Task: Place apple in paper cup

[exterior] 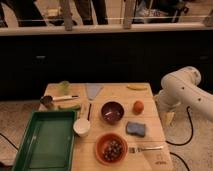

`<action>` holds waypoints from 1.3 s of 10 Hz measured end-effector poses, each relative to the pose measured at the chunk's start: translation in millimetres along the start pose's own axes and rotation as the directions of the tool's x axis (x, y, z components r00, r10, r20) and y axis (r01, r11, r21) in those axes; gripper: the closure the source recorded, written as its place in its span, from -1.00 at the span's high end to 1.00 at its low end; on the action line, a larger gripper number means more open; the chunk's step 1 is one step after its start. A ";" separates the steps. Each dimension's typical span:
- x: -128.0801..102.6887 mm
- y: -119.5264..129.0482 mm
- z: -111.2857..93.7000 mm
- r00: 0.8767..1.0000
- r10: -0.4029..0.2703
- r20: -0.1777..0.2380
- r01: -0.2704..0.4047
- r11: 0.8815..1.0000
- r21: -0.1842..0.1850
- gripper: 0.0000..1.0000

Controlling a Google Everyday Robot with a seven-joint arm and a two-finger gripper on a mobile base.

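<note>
The apple [138,106] is a small orange-red fruit on the wooden table [150,159], right of the dark purple bowl [112,112]. The paper cup [81,127] is small and white and stands upright at the green tray's right edge, left of the bowls. My white arm [182,89] bends down beside the table's right edge. The gripper [169,118] hangs well above table height off that edge, right of and slightly nearer than the apple, and does not touch it. It holds nothing that I can see.
A green tray [47,140] fills the near left. An orange bowl [111,148] with dark contents, a blue sponge [135,129] and a fork [147,148] lie near the front. A pale green cup [64,87], a metal cup [47,101] and a yellow banana-like piece [137,87] are further back.
</note>
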 end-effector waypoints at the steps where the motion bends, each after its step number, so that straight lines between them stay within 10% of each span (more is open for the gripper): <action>1: -1.5 -1.8 3.0 1.000 -0.022 0.000 0.022 1.000 0.001 0.60; 13: -19.9 -31.0 39.8 0.976 -0.220 0.006 0.219 0.976 0.013 0.60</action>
